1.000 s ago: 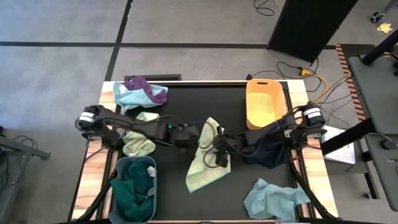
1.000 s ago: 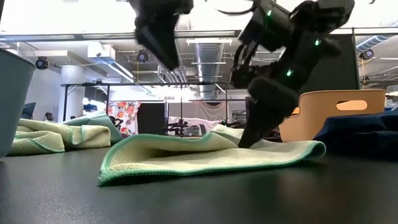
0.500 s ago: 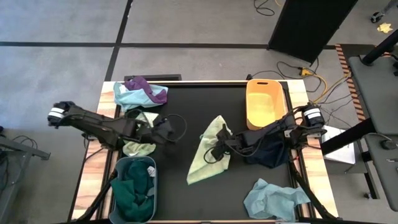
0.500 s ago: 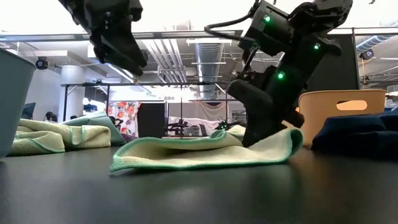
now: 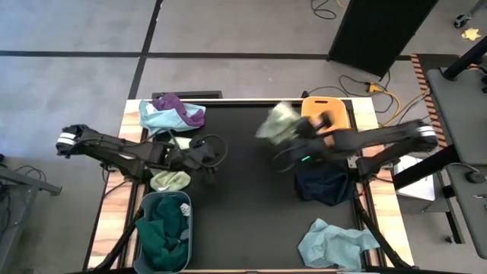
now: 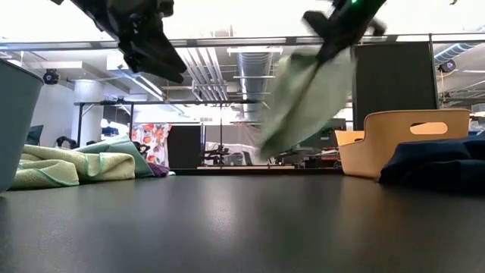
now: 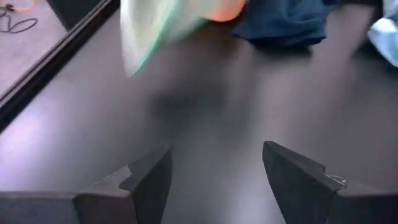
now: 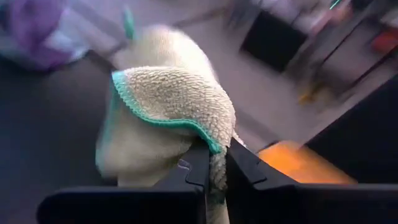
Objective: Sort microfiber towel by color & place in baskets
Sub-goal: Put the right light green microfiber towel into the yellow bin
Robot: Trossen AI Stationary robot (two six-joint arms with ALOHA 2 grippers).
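The pale green towel (image 5: 277,122) with its teal hem hangs bunched and lifted clear of the bench (image 5: 243,205), just beside the orange basket (image 5: 323,137) at the bench's far right. In the right wrist view its nubby fold (image 8: 180,118) is pinched between the right gripper's (image 5: 298,129) fingers (image 8: 196,165), which are clenched on the hem so the cloth drapes past them. In the low view it dangles high above the dark surface.

The middle of the bench lies bare and open. A dark blue towel (image 5: 323,183) lies next to the orange basket, a light blue towel (image 5: 335,242) near the front right edge, and more towels (image 5: 173,114) at the far left corner. The teal basket (image 5: 163,232) holds dark green cloth at front left.

The left gripper (image 5: 204,156) hovers at the left, its fingers (image 7: 292,177) spread and holding nothing.
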